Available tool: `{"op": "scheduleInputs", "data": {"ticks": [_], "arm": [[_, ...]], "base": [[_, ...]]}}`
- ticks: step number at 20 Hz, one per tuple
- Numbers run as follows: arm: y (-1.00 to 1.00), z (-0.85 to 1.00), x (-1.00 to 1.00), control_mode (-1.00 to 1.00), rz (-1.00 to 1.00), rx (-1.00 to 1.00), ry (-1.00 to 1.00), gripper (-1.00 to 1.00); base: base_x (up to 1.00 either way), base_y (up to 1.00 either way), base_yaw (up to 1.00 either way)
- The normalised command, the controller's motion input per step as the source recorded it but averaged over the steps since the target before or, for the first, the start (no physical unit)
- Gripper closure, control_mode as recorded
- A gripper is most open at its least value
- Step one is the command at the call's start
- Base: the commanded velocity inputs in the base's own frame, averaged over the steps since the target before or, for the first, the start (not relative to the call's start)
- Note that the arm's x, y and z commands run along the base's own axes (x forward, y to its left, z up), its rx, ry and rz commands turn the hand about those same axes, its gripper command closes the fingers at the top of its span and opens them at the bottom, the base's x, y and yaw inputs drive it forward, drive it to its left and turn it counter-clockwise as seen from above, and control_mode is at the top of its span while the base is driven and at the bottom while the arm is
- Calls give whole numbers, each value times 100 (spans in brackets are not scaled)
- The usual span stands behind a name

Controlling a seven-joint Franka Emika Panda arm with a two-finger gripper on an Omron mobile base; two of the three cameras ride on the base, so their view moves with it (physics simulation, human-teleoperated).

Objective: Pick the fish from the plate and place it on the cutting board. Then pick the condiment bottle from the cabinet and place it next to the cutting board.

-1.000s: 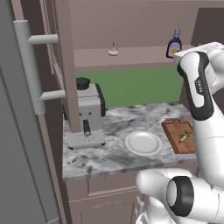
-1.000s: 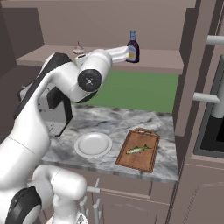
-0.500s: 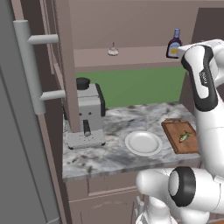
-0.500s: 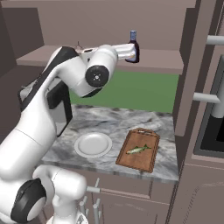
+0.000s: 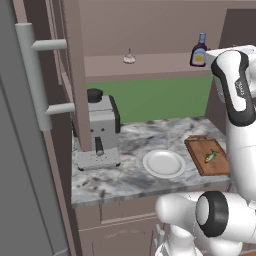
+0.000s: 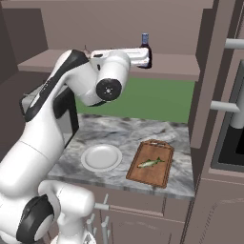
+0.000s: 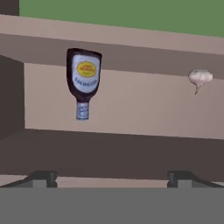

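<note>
Right base view: fish (image 6: 151,163) lies on the cutting board (image 6: 164,176), plate (image 6: 101,157) bare. Jaws (image 7: 112,177) stand wide with the bottle (image 7: 84,78) ahead on the cabinet (image 7: 131,105) shelf, ungrasped; fetching remains.

**Where your three cameras look**

Your left base view sits behind the arm on its left, looking forward and down; your right base view mirrors it. Both share the plate (image 5: 163,163), the cutting board (image 5: 207,156) and the cabinet (image 5: 150,65) shelf. Your hand view is rolled upside down, facing that shelf from close by, with the condiment bottle (image 7: 84,78) hanging inverted ahead.
</note>
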Motion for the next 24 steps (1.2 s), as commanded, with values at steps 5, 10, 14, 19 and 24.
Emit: {"op": "scheduleInputs", "data": {"ticks": [5, 10, 14, 19, 24], "arm": [[-1, 4, 0, -100, 0, 1, -3, -100], [0, 11, 0, -100, 0, 0, 0, -100], [0, 19, 0, -100, 0, 0, 0, -100], [0, 10, 0, -100, 0, 0, 0, -100], [0, 0, 0, -100, 0, 0, 0, -100]], "base": [[0, 0, 0], [0, 0, 0], [0, 0, 0], [0, 0, 0], [0, 0, 0]]}}
